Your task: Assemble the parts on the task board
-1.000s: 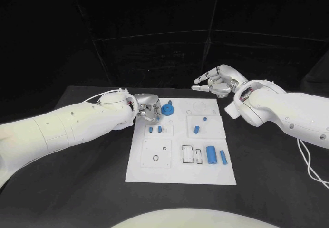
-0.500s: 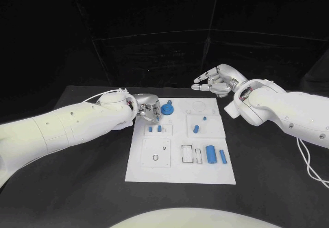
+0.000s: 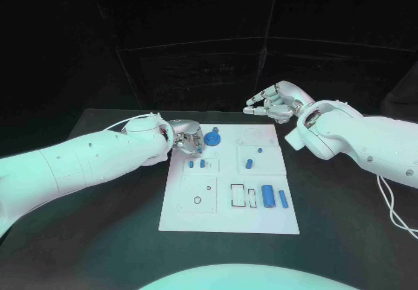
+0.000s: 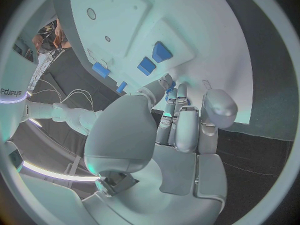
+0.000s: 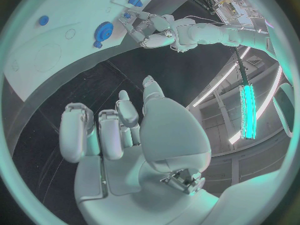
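Left hand at the blue gear, right hand held off the board.

The left hand sits at the task board's ten-o'clock corner, its fingers curled in; the round blue gear lies just beside it at its three o'clock, and I cannot tell whether the fingers touch or hold it. Two small blue pegs lie near, at the hand's five o'clock. The right hand hangs beyond the board's one-o'clock corner, well apart from the parts, nearly closed and holding nothing. A blue cylinder lies at the board's four o'clock.
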